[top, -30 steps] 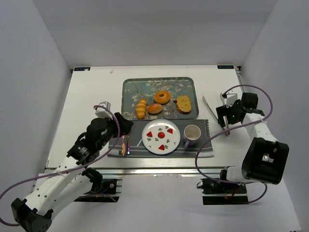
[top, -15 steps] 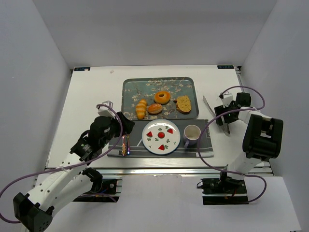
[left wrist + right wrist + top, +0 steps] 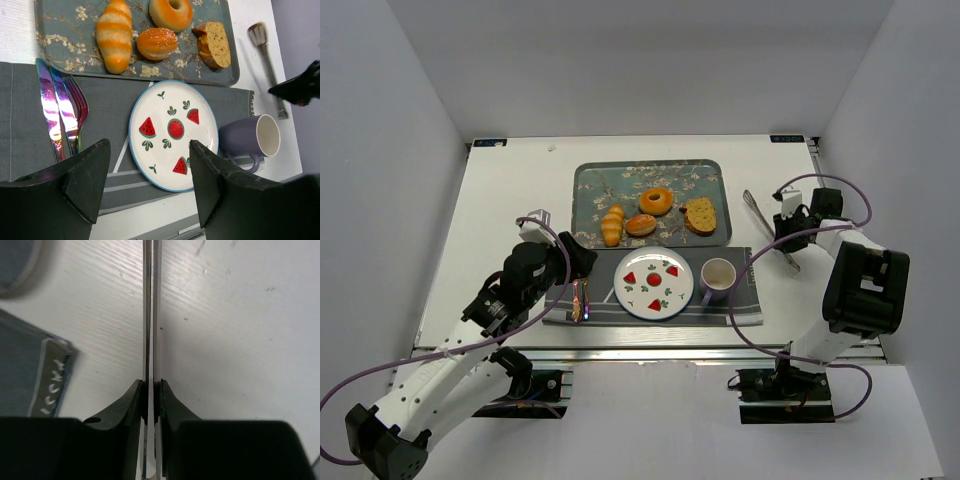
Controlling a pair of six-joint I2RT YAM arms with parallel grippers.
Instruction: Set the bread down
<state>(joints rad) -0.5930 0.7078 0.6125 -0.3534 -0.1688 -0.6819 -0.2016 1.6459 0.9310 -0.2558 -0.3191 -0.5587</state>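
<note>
Several breads lie on the floral tray [image 3: 582, 200]: a striped roll [image 3: 612, 224], a round bun [image 3: 641, 224], a ring donut [image 3: 656, 200] and a brown slice [image 3: 700, 215]. The watermelon plate [image 3: 654, 284] below the tray holds no food. To the right of the tray, my right gripper [image 3: 790, 232] is shut on the metal tongs [image 3: 756, 208]. In the right wrist view the right gripper [image 3: 151, 385] presses both arms of the tongs [image 3: 151, 300] together. My left gripper [image 3: 148, 145] hangs open above the cutlery, with the roll [image 3: 114, 35] and bun [image 3: 157, 43] beyond it.
A purple mug [image 3: 717, 277] stands right of the plate on the grey mat [image 3: 750, 290]. Iridescent cutlery [image 3: 57, 110] lies on the mat's left side. White walls enclose the table on three sides.
My right gripper has closed on the tongs, squeezing their arms together, and the right arm has folded in closer to them. The left arm has barely shifted.
</note>
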